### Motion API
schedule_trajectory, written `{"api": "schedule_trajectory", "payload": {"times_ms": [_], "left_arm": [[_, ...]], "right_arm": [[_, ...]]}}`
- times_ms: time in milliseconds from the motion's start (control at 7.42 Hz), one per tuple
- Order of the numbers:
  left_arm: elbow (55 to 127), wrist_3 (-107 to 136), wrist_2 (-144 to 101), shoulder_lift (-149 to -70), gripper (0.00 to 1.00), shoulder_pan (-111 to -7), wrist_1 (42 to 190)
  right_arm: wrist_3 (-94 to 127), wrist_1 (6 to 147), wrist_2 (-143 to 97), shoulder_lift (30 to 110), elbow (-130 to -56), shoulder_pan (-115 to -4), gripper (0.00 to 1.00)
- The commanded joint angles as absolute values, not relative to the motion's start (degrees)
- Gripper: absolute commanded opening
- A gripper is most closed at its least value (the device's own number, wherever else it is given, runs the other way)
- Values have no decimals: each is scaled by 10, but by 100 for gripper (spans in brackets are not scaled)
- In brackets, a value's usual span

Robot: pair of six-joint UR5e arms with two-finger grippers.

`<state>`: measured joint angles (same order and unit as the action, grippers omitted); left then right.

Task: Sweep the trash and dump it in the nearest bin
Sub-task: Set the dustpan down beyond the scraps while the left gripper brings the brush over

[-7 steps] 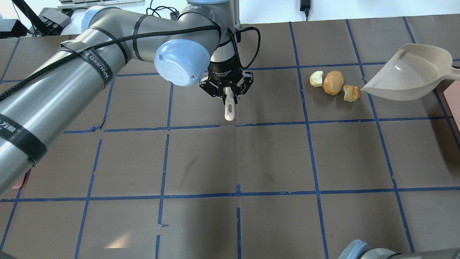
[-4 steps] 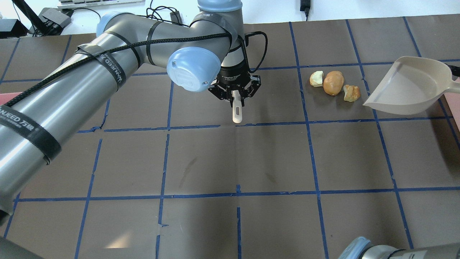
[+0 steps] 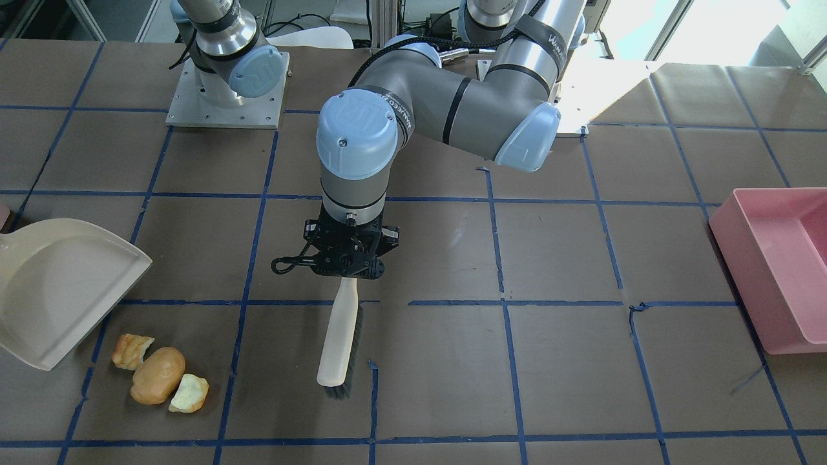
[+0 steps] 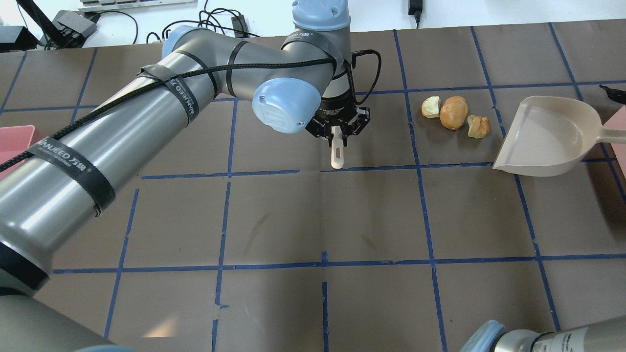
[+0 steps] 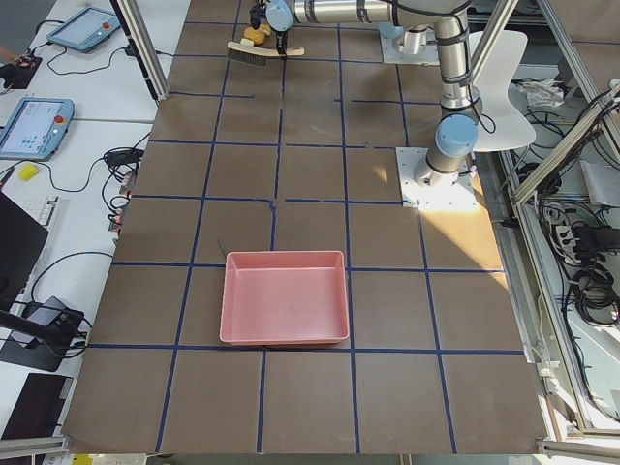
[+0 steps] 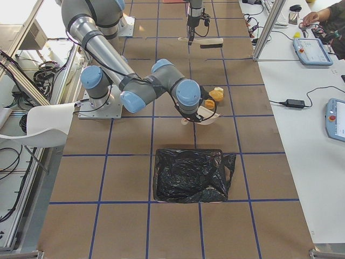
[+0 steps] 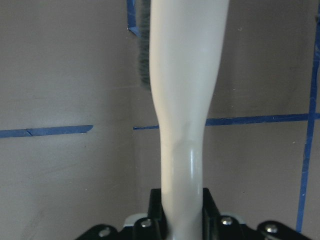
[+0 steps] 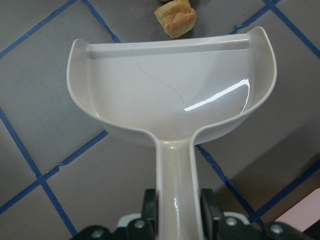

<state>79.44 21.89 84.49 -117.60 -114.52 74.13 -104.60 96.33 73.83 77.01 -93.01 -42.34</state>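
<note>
Brown paper marked into squares by blue tape covers the table (image 4: 371, 220). On its far right part, seen from overhead, the trash lies in a tight row: a pale green-white chunk (image 4: 431, 107), a brown potato-shaped lump (image 4: 453, 113) and a tan flaky pastry chunk (image 4: 478, 126).

The right gripper (image 8: 178, 212) is pinched onto the handle of a cream dustpan (image 4: 543, 142). The pan's open lip faces the pastry chunk from just beside it, not touching. A pink sliver of the bin (image 4: 620, 120) shows at the right edge behind the pan.

The left gripper (image 3: 347, 271) is clamped on the handle of a brush (image 3: 339, 336), well to the left of the trash.

The pieces look small and light. The lump is rounded and will probably roll, and the pastry may shed flakes (so a gentle stroke suits it). None calls for a grasp. The bristles should meet them from the left, behind the green-white chunk, and push the row toward the lip.
</note>
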Motion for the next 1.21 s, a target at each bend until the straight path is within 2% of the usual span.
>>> {"api": "schedule_trajectory", "payload": {"times_ms": [0, 673, 1078], "left_arm": [[794, 220, 846, -1196, 0, -1164, 728], [787, 221, 859, -1221, 0, -1182, 690], [748, 236, 876, -1261, 0, -1204, 689]], "right_arm": [[-1078, 968, 737, 755, -928, -424, 24], [-1088, 1002, 737, 734, -926, -418, 21], [-1089, 1006, 736, 718, -925, -418, 21]]}}
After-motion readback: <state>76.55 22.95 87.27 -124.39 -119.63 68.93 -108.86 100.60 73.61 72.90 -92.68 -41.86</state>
